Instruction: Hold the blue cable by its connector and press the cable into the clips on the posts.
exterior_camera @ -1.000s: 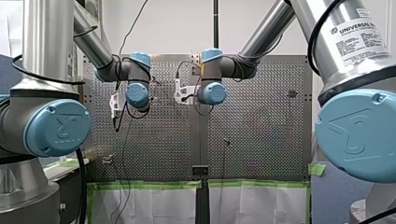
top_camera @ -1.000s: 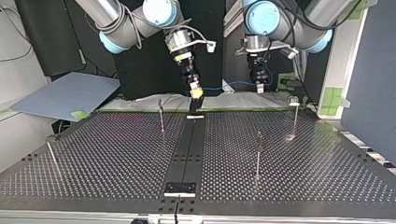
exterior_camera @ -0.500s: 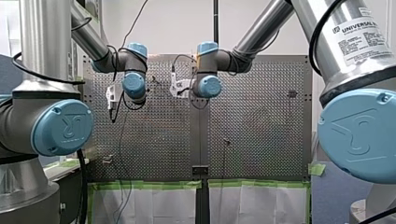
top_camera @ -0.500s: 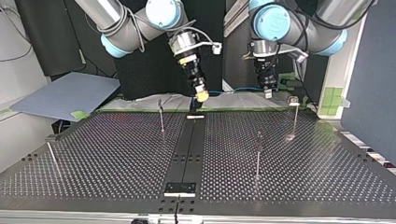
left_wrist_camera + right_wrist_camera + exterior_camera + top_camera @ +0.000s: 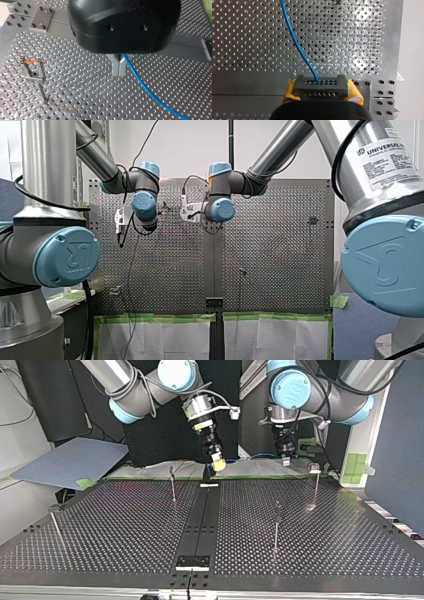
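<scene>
My right tool (image 5: 322, 94) is clamped on the grey block connector (image 5: 321, 84) of the thin blue cable (image 5: 297, 45). My left tool (image 5: 118, 67) pinches the cable further along, above the holed metal surface (image 5: 75, 87). Draw it tight, then bring it over and down into the orange clip (image 5: 32, 61) on the thin metal post (image 5: 41, 90).
</scene>
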